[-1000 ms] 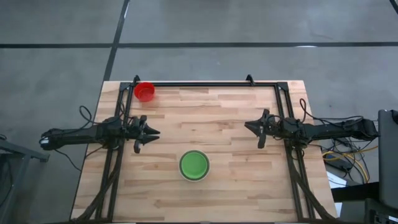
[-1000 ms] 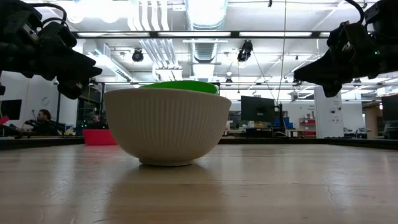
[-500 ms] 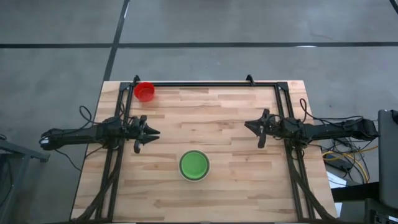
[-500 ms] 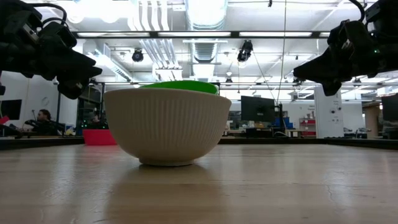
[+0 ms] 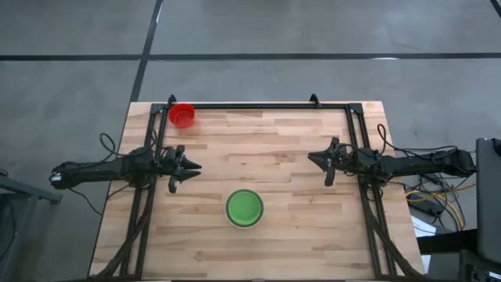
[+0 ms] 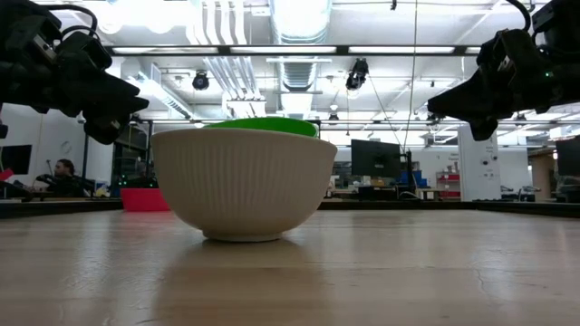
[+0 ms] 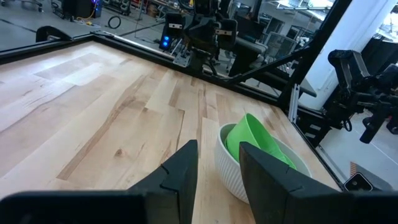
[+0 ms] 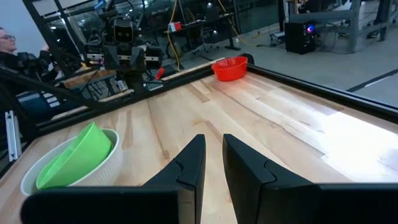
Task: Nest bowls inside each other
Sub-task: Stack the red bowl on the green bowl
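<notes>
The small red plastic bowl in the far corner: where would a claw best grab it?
Probably by the rim of the small red plastic bowl, one finger inside and one outside, coming from above. It sits upright and open-topped by the table frame, so the thin wall nearest the left claw looks easiest to pinch.

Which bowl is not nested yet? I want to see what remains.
The red bowl, standing alone at the table's far left corner. The green bowl already sits inside the whitish bowl near the front middle.

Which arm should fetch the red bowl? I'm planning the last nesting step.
Likely the left. The red bowl sits in the far corner on the left gripper's side; the right gripper is across the table.
</notes>
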Controlling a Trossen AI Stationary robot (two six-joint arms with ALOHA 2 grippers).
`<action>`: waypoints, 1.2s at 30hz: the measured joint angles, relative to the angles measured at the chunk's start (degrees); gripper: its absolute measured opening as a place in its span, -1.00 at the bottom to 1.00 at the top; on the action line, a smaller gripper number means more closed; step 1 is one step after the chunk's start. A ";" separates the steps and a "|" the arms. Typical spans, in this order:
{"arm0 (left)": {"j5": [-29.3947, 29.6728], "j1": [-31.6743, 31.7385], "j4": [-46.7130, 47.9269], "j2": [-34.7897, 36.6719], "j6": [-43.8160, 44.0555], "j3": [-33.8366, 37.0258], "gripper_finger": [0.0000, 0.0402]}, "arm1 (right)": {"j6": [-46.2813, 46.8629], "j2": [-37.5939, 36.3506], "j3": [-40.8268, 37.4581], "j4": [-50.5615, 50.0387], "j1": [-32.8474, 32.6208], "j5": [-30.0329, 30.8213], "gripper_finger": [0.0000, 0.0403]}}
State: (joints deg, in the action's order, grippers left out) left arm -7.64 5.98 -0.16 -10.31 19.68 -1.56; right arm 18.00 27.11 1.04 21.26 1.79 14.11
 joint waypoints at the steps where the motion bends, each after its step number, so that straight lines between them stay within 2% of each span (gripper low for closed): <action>1: 0.00 -0.02 0.00 0.00 0.00 0.00 -0.39 | 0.00 0.00 0.00 0.01 0.01 0.00 -0.73; 19: 0.63 0.00 -1.29 0.00 0.04 0.00 -0.39 | 0.00 0.02 0.00 0.00 0.00 -0.02 -0.73; 25: 1.24 0.02 -2.31 -0.01 4.32 0.00 -0.39 | -0.02 0.03 0.02 0.00 0.01 -0.02 -0.73; 29: 6.78 0.07 -2.72 -0.07 0.25 -0.47 -0.39 | -0.02 0.04 0.02 0.00 0.02 -0.02 -0.73; 36: 20.10 0.09 -0.39 -0.37 0.85 -4.78 -0.39 | -0.02 0.04 0.02 0.00 0.02 -0.04 -0.73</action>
State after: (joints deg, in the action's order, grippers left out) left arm 12.46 6.07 -0.56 -10.68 20.53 -6.34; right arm 17.98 27.16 1.06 21.26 1.80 14.06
